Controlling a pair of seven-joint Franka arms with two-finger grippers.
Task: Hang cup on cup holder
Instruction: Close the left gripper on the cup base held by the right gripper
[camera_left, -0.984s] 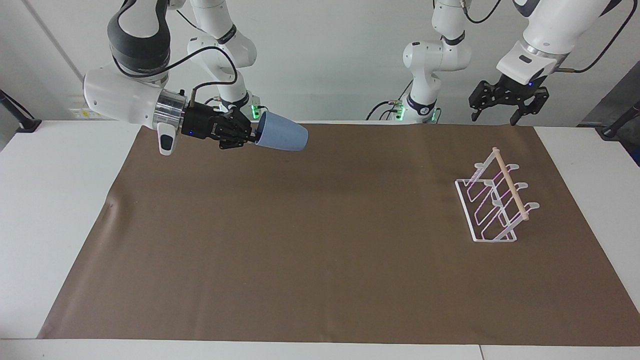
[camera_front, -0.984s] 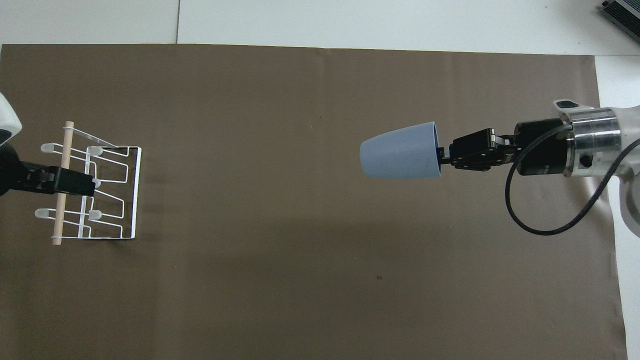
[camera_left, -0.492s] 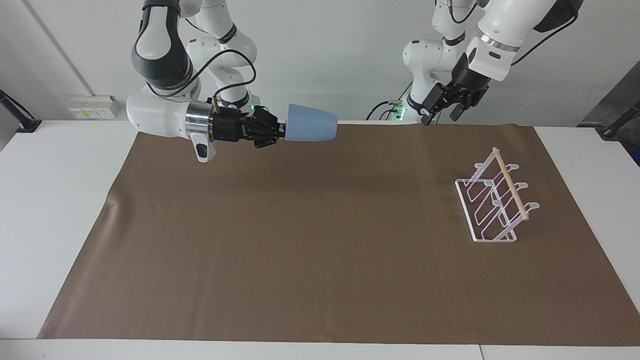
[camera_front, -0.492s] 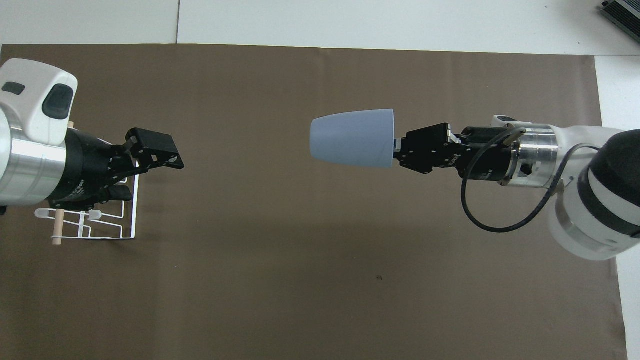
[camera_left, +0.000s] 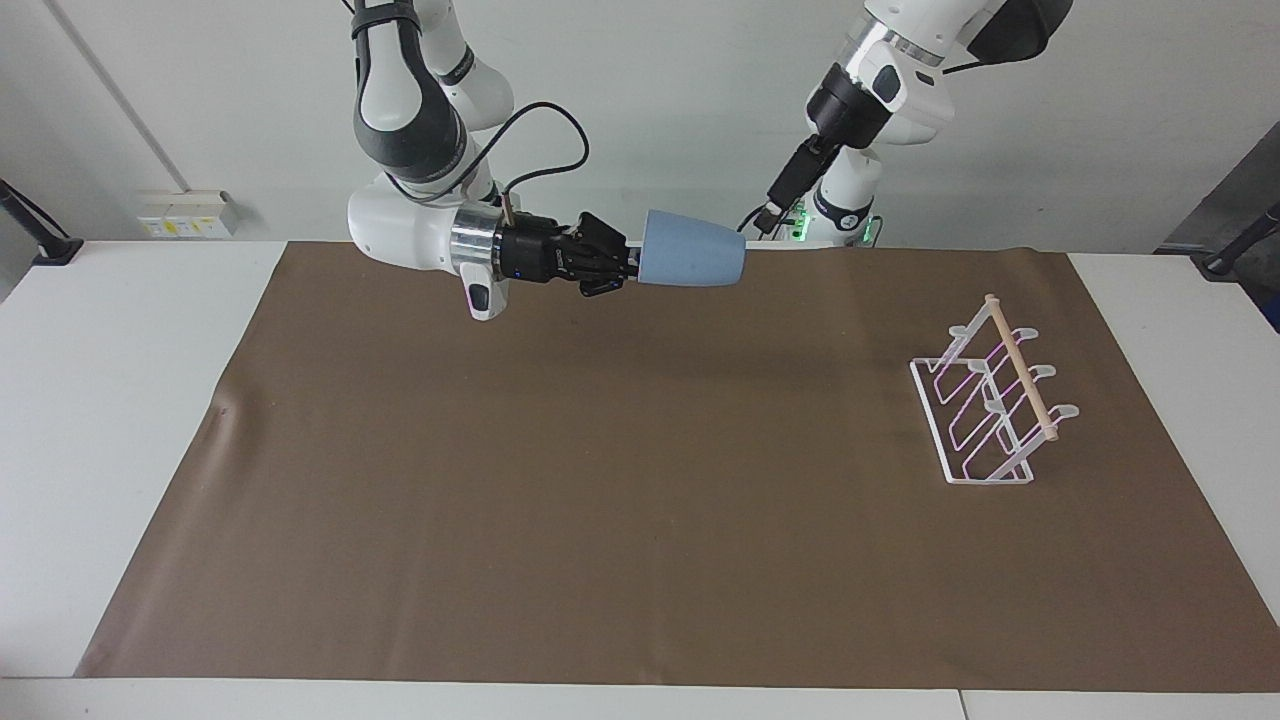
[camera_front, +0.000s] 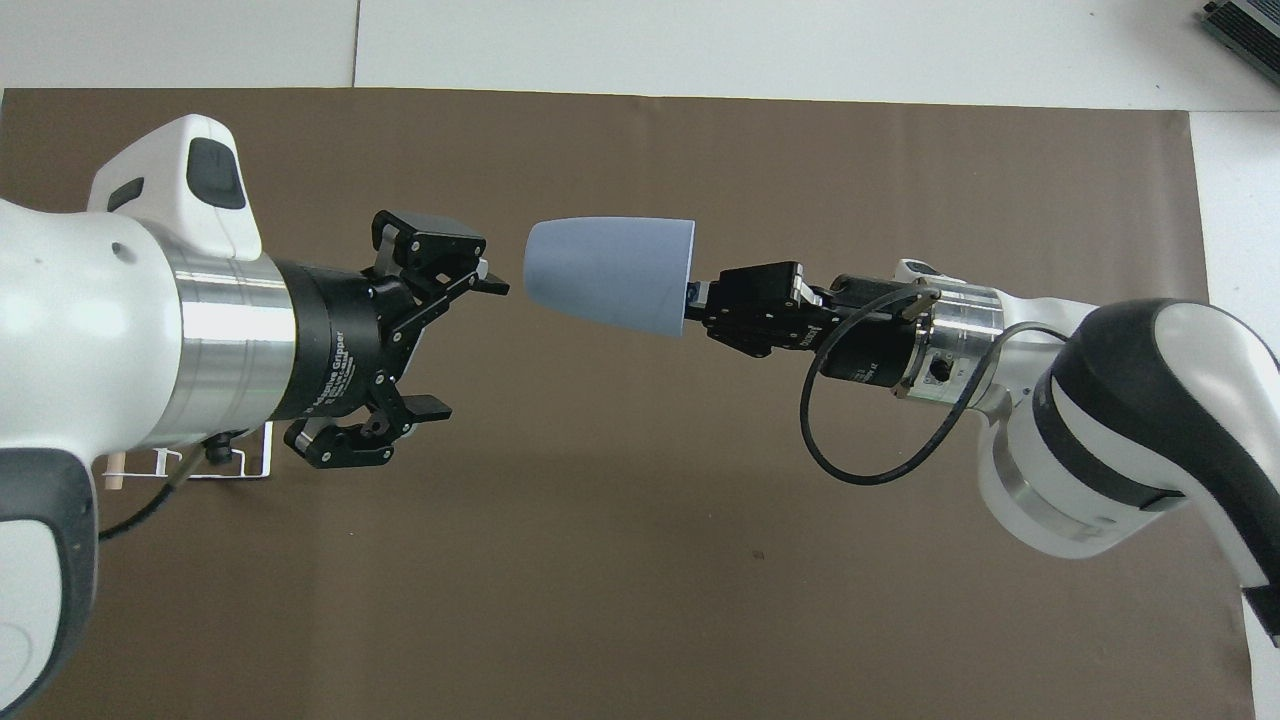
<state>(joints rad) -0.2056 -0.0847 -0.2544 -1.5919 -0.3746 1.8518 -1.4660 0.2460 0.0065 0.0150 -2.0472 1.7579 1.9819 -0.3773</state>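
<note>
The light blue cup (camera_left: 692, 262) is held on its side in the air, base pointing toward the left arm's end; it also shows in the overhead view (camera_front: 610, 272). My right gripper (camera_left: 625, 268) is shut on its rim over the brown mat (camera_left: 640, 480), as the overhead view (camera_front: 700, 300) shows too. My left gripper (camera_front: 460, 345) is open and empty, raised, facing the cup's base with a small gap; in the facing view (camera_left: 768, 218) it hangs just above that base. The white cup holder (camera_left: 990, 400) with its wooden dowel stands at the left arm's end, mostly hidden under the left arm in the overhead view (camera_front: 240, 465).
The brown mat covers most of the white table (camera_left: 120, 400). Nothing else stands on it.
My right gripper has carried the cup toward the left arm's end. My left arm has swung from over the cup holder toward the middle, and its open gripper now faces the cup's base.
</note>
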